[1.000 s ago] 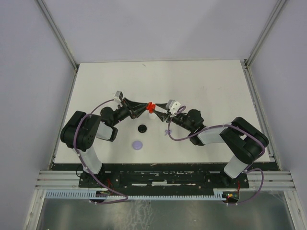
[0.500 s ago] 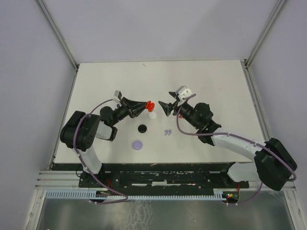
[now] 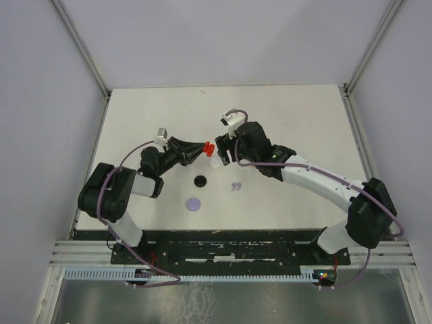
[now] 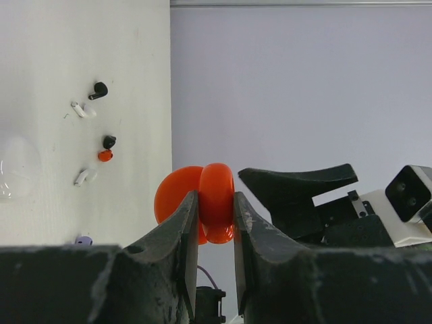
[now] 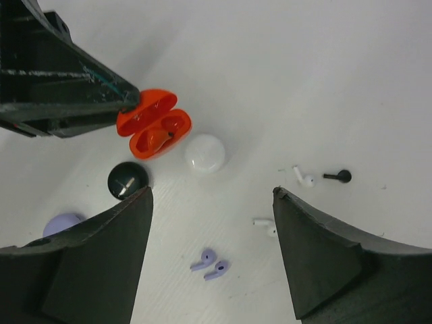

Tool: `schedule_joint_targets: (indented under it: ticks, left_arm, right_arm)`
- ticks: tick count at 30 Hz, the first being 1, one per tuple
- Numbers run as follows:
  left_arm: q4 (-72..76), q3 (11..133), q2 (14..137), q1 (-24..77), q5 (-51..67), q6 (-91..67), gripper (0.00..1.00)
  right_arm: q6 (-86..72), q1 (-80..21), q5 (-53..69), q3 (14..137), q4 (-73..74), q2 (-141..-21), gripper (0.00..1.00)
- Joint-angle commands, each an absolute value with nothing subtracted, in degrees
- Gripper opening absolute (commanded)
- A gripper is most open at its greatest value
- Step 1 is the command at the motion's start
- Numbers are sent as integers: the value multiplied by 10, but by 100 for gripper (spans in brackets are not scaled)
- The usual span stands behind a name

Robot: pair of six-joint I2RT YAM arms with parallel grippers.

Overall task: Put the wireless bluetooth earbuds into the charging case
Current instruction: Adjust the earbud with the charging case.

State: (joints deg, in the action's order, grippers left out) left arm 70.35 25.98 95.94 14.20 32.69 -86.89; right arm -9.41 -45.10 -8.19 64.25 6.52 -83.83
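Note:
My left gripper [image 4: 216, 223] is shut on the red charging case [image 4: 216, 201] and holds it above the table; the case is open in the right wrist view [image 5: 154, 125]. My right gripper [image 5: 210, 193] is open and empty, hovering just right of the case [image 3: 209, 146] and looking down. Two lavender earbuds [image 5: 210, 263] lie side by side on the table below it. Two white earbuds [image 5: 302, 177] and a black earbud [image 5: 337, 177] lie further right. A second black earbud [image 4: 109, 141] and a red earbud [image 4: 105, 156] show in the left wrist view.
A white round disc [image 5: 204, 153], a black disc [image 5: 127, 179] and a lavender disc [image 5: 64, 223] lie on the white table [image 3: 297, 121] near the case. Grey walls enclose the table on three sides.
The right arm has turned its hand almost on the spot, and its open gripper now hovers beside the case. The left gripper has stayed shut on the red case.

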Motion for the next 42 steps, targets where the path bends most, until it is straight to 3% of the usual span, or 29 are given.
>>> schedule_joint_targets:
  ticks: [1, 42]
  left_arm:
    - [712, 270, 952, 141, 317, -836, 3]
    - [751, 258, 963, 142, 336, -855, 3]
  right_arm:
    - [-116, -474, -103, 698, 120, -862, 80]
    - [-132, -473, -149, 798, 149, -976, 79]
